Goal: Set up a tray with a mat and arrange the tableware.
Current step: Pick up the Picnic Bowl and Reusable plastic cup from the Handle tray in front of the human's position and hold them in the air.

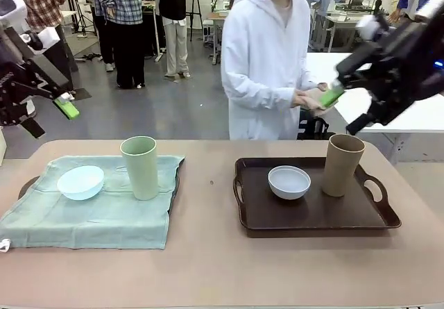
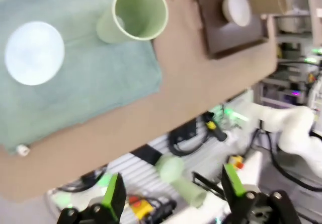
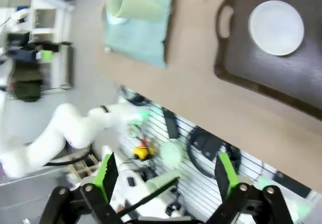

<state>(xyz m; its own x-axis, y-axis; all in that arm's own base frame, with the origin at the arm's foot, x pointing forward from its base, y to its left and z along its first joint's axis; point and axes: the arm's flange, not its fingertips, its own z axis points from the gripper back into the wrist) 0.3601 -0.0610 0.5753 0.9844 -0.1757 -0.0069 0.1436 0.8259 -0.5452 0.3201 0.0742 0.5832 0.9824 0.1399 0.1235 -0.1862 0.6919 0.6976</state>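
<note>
- Across the middle and far part of a tan table, we see two place settings side by side, with a person in a white hooded top standing at the far side.
- On the left lies a pale green cloth mat, rumpled at its edges. A dark tray handle peeks out from under its left side.
- A pale blue bowl sits upright on the mat, towards its left.
- A tall pale green cup stands upright on the mat, just to the right of the blue bowl and not touching it.
- On the right is a dark brown tray with cut-out handles and no mat in it.
- A white bowl rests near the middle of the brown tray.
- A tall tan-brown cup stands upright at the tray's far right, near the white bowl but apart from it.
- The left gripper hangs high above the table's left edge, its green-padded jaws spread wide and holding nothing.
- The right gripper hangs high above the brown tray's far right corner, its jaws also spread wide and holding nothing.
- The person's hands are held together at waist height, behind the table.
</note>
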